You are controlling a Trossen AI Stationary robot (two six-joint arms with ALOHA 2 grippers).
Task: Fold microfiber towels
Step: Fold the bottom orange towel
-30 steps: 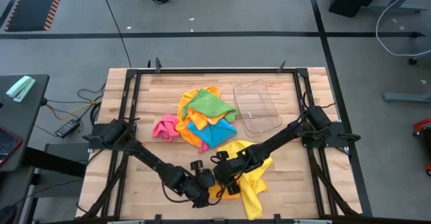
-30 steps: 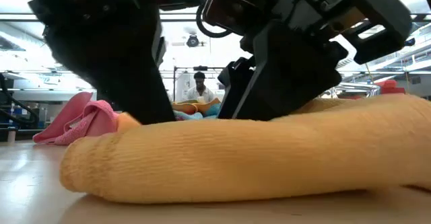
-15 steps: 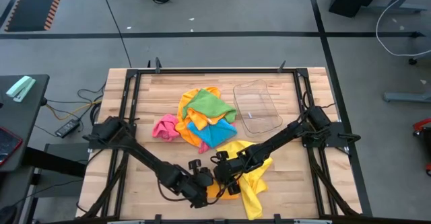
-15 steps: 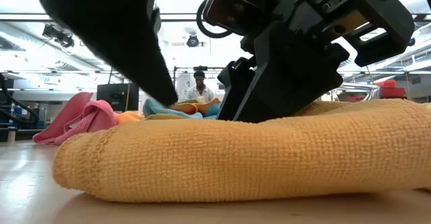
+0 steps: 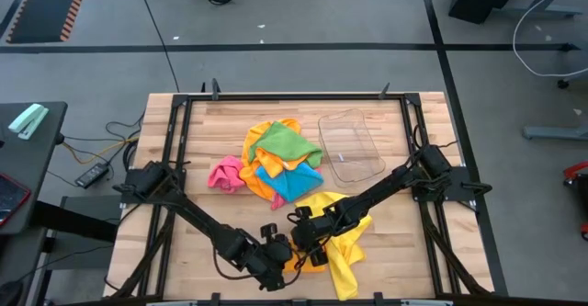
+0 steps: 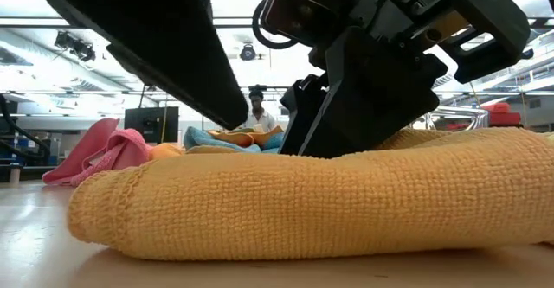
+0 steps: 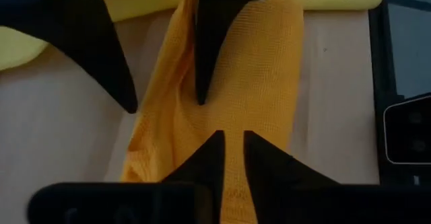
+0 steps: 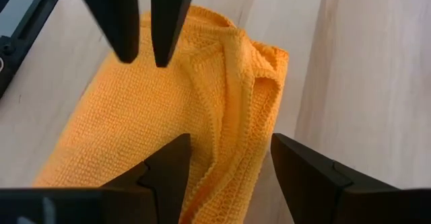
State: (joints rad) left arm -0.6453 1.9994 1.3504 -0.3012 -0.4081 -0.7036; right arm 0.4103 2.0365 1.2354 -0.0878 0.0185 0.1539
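Two robot arms meet over an orange towel at the worktop's near edge

The wooden slatted worktop (image 5: 197, 159) carries a heap of bright microfiber towels (image 5: 280, 159) at its centre, a clear plastic tray (image 5: 351, 146) toward the far right, and a yellow microfiber towel (image 5: 342, 251) near the front edge. There the small, rolled orange microfiber towel (image 8: 168, 123) lies flat, between both grippers. The right gripper (image 8: 229, 160) straddles it with fingers spread; the left gripper (image 7: 231, 158) hovers above, fingers a narrow slit apart, pinching nothing. The loose roll may spring open or drag if either arm snags its bunched edge.
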